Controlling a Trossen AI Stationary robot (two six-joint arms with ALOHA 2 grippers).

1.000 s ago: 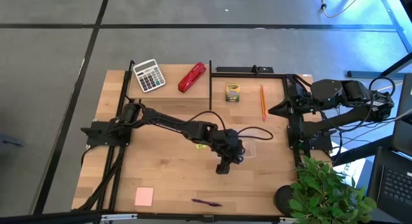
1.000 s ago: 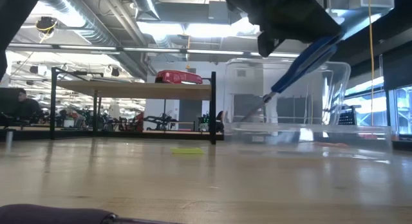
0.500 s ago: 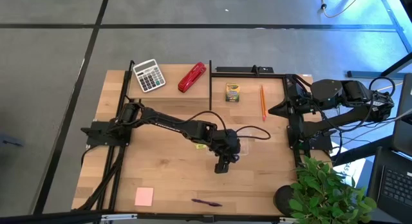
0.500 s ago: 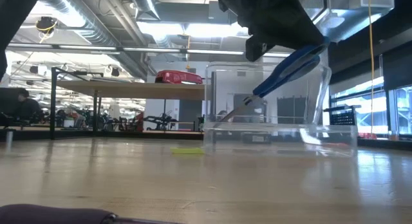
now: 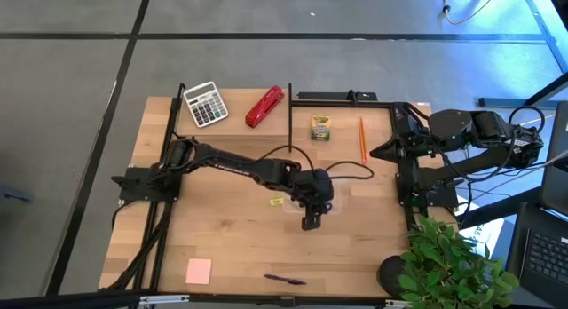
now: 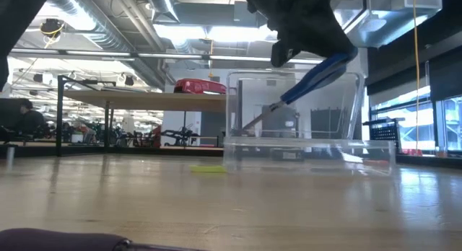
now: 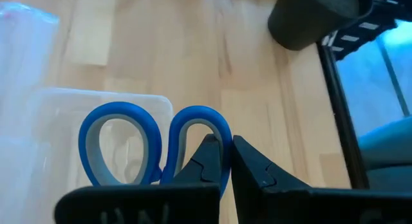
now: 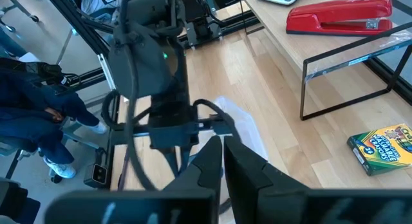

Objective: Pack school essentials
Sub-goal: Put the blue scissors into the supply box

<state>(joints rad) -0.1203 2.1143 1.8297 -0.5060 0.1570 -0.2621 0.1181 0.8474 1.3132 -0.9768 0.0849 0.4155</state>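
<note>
My left gripper (image 7: pixel 221 143) is shut on the blue-handled scissors (image 6: pixel 317 74) above a clear plastic box (image 6: pixel 303 146) at the table's middle (image 5: pixel 324 205). The scissors slant down, their blades (image 6: pixel 261 121) showing behind the box's clear wall. A tiny yellow block (image 5: pixel 277 201) lies left of the box. The crayon box (image 5: pixel 320 127) and orange pencil (image 5: pixel 362 138) lie at the far right. The pink pad (image 5: pixel 199 271) and purple pen (image 5: pixel 284 279) lie near the front edge. My right gripper (image 8: pixel 222 143) waits shut, raised at the right edge (image 5: pixel 383 151). My left gripper pinches one blue handle loop (image 7: pixel 215 124) of the scissors between its two fingers. The fingers slant down from above. The scissors are lifted clear of the table, tilted, handles up and blades pointing down into the clear box.
A calculator (image 5: pixel 205 104) and a red stapler (image 5: pixel 264 106) sit on a raised shelf at the far left. A black frame (image 5: pixel 342 99) stands at the far edge, a potted plant (image 5: pixel 453 265) at the near right corner. Bare wood lies between the box and the front edge.
My left gripper has shifted a little toward the table's far edge with the scissors and has rolled its wrist. It stays shut on the handle. The clear box has slid toward the table's left.
</note>
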